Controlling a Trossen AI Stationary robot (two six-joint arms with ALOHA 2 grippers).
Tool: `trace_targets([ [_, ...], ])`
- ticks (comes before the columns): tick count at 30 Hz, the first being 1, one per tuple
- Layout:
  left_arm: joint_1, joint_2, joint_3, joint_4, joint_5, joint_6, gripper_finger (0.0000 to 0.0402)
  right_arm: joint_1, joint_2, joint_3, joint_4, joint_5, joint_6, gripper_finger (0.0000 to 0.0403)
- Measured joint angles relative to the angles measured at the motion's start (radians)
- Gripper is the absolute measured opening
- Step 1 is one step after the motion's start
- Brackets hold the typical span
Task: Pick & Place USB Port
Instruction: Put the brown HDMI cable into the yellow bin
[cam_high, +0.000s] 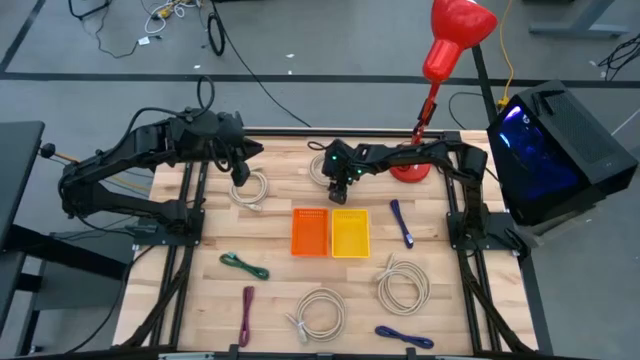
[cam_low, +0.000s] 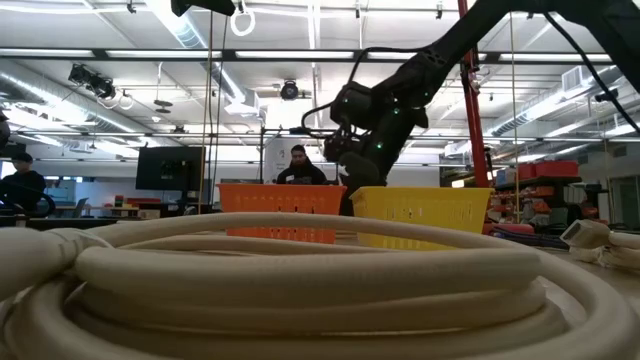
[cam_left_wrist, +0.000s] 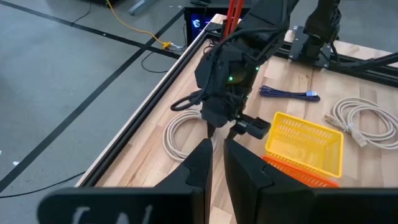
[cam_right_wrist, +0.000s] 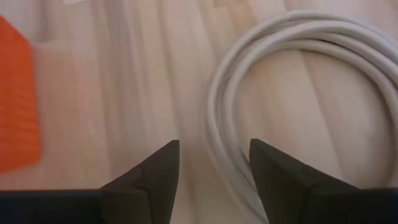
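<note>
1. Our right gripper (cam_right_wrist: 214, 163) hung with fingers half open, empty, directly over the white coiled cable (cam_right_wrist: 280, 93) beside the orange basket (cam_right_wrist: 15, 99).
2. Our left gripper (cam_left_wrist: 214, 165) waited, fingers nearly closed, holding nothing.
3. We judged the cable light, limp and springy; pinching across one bundled strand seemed best.

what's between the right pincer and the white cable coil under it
Nothing visible. The right pincer hangs open just above the white coil, one strand running between its fingers, with bare wood around it. The orange basket and yellow basket sit close beside the coil, with no object between.
</note>
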Motion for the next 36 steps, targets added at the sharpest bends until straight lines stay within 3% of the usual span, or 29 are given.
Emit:
trace_targets([
  [8, 0.000, 0.000, 0.000, 0.000, 0.000, 0.002, 0.0044, 0.000, 0.026, -0.001, -0.006, -0.015, 0.018, 0.0217],
  [12, 0.000, 0.000, 0.000, 0.000, 0.000, 0.002, 0.0044, 0.000, 0.025, -0.001, 0.021, -0.007, 0.017, 0.0200],
  [14, 0.000, 0.000, 0.000, 0.000, 0.000, 0.004, 0.0044, 0.000, 0.025, -0.001, 0.035, -0.010, 0.019, 0.0168],
  [18, 0.000, 0.000, 0.000, 0.000, 0.000, 0.004, 0.0044, 0.000, 0.025, -0.001, 0.044, -0.018, 0.017, 0.0040],
  [19, 0.000, 0.000, 0.000, 0.000, 0.000, 0.004, 0.0044, 0.000, 0.025, -0.001, 0.039, -0.020, 0.020, 0.0025],
  [36, 0.000, 0.000, 0.000, 0.000, 0.000, 0.004, 0.0044, 0.006, -0.029, 0.070, 0.063, -0.070, 0.087, 0.0016],
])
